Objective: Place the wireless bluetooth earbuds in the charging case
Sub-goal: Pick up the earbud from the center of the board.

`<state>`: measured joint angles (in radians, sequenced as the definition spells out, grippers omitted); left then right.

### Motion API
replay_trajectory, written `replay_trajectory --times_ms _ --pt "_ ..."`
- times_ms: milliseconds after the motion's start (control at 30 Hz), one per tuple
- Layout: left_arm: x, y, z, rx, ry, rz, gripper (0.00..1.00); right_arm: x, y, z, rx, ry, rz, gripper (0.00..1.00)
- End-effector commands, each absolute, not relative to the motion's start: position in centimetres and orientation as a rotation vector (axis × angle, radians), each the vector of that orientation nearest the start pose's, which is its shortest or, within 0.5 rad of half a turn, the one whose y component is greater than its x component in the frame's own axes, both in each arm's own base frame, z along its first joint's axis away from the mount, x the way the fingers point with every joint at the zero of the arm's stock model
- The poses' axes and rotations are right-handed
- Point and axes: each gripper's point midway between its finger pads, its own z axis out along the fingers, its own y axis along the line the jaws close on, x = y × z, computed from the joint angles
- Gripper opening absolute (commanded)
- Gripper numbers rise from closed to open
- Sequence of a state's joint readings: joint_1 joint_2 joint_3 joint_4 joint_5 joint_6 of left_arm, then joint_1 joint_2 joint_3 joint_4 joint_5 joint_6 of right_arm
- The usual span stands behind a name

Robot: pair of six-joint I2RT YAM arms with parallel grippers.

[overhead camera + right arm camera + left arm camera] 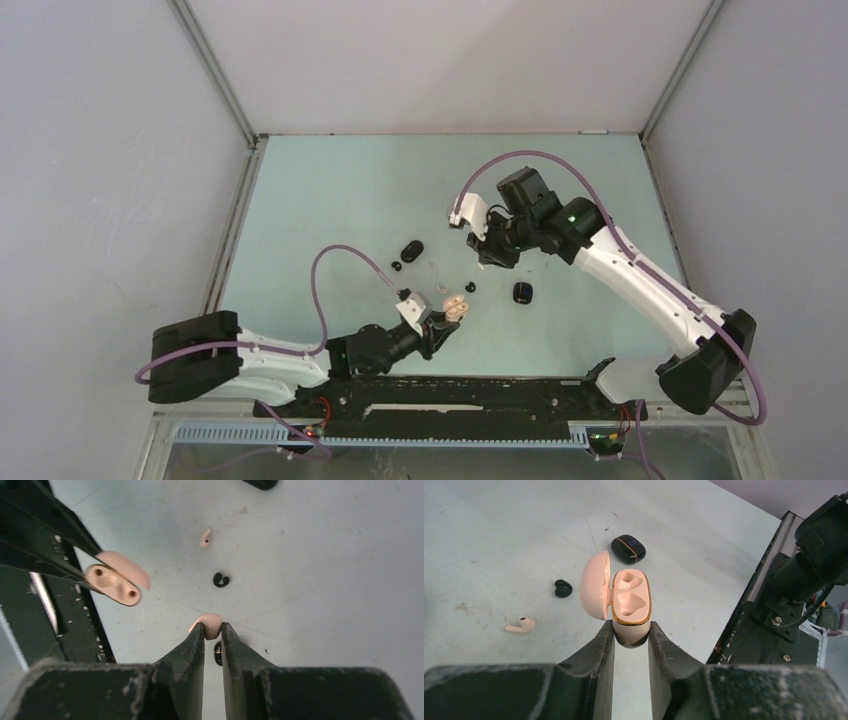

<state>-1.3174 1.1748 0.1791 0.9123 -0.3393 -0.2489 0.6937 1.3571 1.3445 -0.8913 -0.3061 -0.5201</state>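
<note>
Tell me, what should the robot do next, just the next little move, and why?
Probably the right gripper should carry its pink earbud over to the charging case. It is already pinched shut on that bud, the left gripper holds the case up with its lid open, and both sockets look empty.

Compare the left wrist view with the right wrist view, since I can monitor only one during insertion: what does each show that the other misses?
Left wrist only: a closed black case in full. Right wrist only: the right gripper pinching a pink earbud. Both: the left gripper holding the open pink case, both sockets empty, a loose pink earbud and a black earbud.
</note>
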Motion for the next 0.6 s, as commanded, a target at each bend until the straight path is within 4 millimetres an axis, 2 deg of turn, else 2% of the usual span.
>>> replay_trajectory --times_ms 0,133,233,367,567 --pt "14.8 -33.2 16.2 0.547 1.499 -0.898 0.00 21.1 24.7 24.8 -1.560 1.815 0.604 0.09" --pt "15.2 -33.6 18.0 0.479 1.446 -0.932 0.00 19.3 25.6 27.6 -1.504 1.714 0.724 0.10" --pt "15.1 -34.1 19.4 0.440 1.387 -0.987 0.00 19.0 26.7 28.4 -1.453 1.718 0.811 0.11" --pt "15.0 -34.8 20.6 0.388 1.347 -1.053 0.00 18.6 27.9 28.5 -1.424 1.743 0.911 0.12" --pt "15.4 -34.9 21.7 0.308 1.341 -1.089 0.00 18.8 28.2 27.5 -1.417 1.773 0.918 0.12"
